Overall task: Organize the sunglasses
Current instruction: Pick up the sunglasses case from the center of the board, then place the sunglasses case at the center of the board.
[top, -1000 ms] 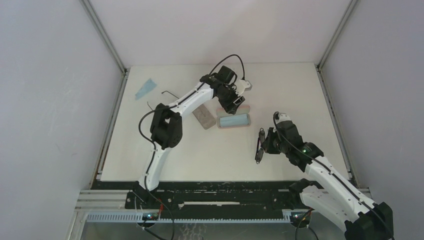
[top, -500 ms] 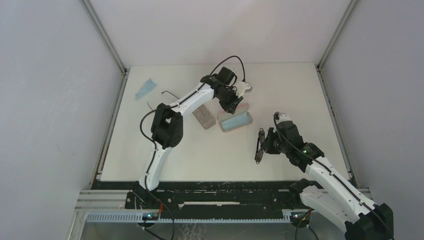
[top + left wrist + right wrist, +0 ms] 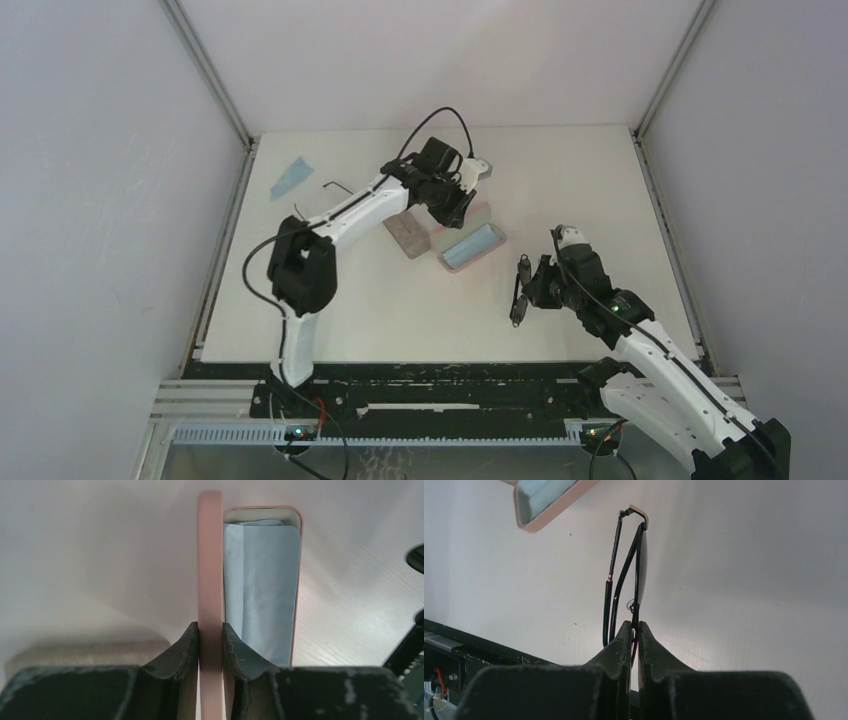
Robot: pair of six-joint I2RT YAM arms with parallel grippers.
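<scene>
Far L on table (image 3: 600,180): loose lt-blue cloth (image 3: 291,178). Mid: grey-brown case (image 3: 407,236), just L of open pink case (image 3: 472,247) w/ 2nd blue cloth (image 3: 260,580) inside. L tool (image 3: 210,630) pinches the case's lid (image 3: 210,555), seen edge-on, one finger on each face. Further R, apart from the case: sunglasses (image 3: 636,570), folded, clamped at the frame by R tool (image 3: 634,627), fingers pressed tight together.
</scene>
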